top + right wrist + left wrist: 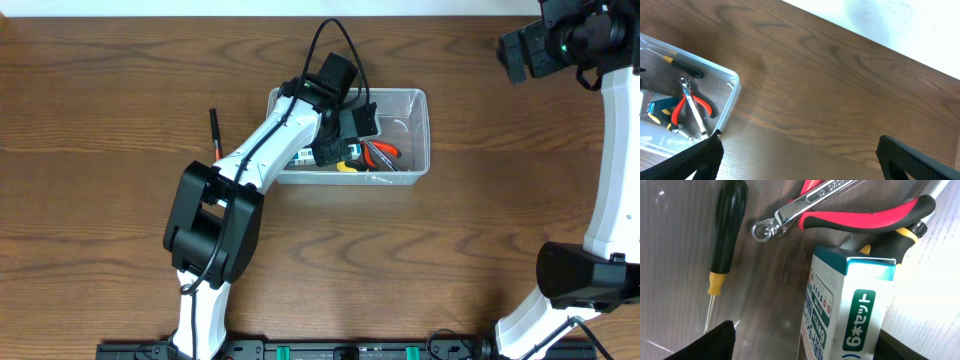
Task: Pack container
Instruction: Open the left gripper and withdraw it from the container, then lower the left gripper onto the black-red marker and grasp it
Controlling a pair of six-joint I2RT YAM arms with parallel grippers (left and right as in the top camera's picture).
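Observation:
The clear plastic container stands at the table's middle back. It holds red-handled pliers, a silver wrench, a black-handled screwdriver with a yellow collar and a blue-and-white box. My left gripper is down inside the container with its jaws open. The box lies between the jaws, close to the right finger and apart from the left one. My right gripper is open and empty, raised over the back right of the table. The container also shows in the right wrist view.
A thin black tool with an orange part lies on the table just left of the container. The left arm crosses the container's left rim. The right arm's base stands at the front right.

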